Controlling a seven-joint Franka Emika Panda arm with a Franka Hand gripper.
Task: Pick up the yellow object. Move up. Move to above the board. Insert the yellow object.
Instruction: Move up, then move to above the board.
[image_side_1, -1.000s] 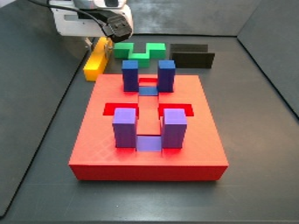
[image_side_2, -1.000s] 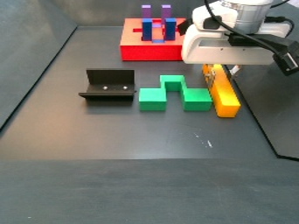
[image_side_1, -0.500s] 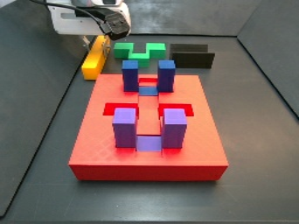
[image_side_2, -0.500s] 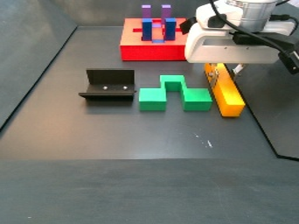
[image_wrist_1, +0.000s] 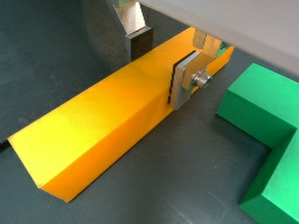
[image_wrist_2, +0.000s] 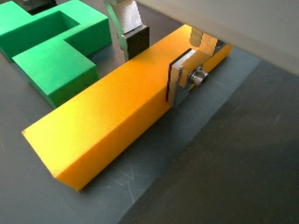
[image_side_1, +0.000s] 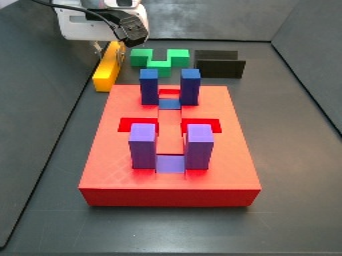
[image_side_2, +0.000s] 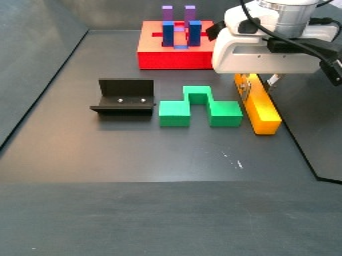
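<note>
Gripper (image_wrist_1: 163, 54) of mine sat low over the bar (image_wrist_1: 111, 118), one finger on each long side near its middle; both wrist views showed the silver plates flat against the yellow faces, so I judged it pinching the bar (image_wrist_2: 117, 118), though whether the squeeze was firm I could not tell. The bar lay on the dark floor beside the green block (image_side_2: 201, 106), near it but apart, with the gripper (image_side_2: 254, 85) above its middle. In a side view the bar (image_side_1: 108, 67) lay just off the board's (image_side_1: 167, 170) far corner. It looked stiff and smooth-sided, probably light, and long enough to droop or twist when held off centre. I judged a hold near the middle would be steady, with the pads square on the flat sides so the slick faces would not slip.
</note>
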